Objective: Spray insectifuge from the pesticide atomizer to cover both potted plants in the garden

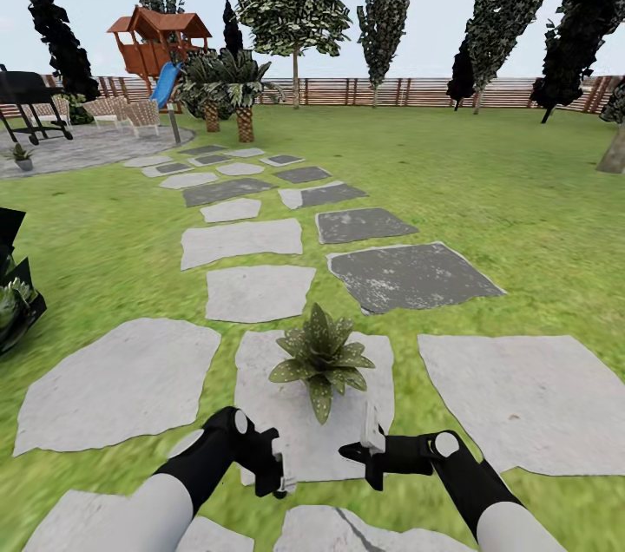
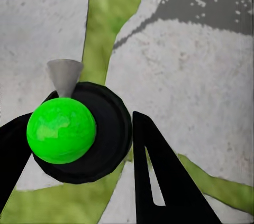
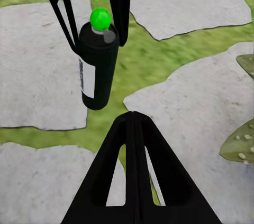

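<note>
Left hand [image 3: 91, 10] grips pesticide atomizer [image 3: 97, 71] upright, nozzle toward potted plant [image 1: 322, 358]

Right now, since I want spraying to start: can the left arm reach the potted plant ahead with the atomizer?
Probably yes. The left gripper holds the atomizer, and the potted plant stands close ahead on a stepping stone with nothing between.

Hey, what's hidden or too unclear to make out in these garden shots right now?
- Right wrist view: the atomizer label is edge-on and unreadable.
- Head view: the atomizer is mostly hidden behind the left pincer.
- Head view: the plant hides its pot under its leaves.
- Head view: a leafy thing is cut off by the left edge.
</note>
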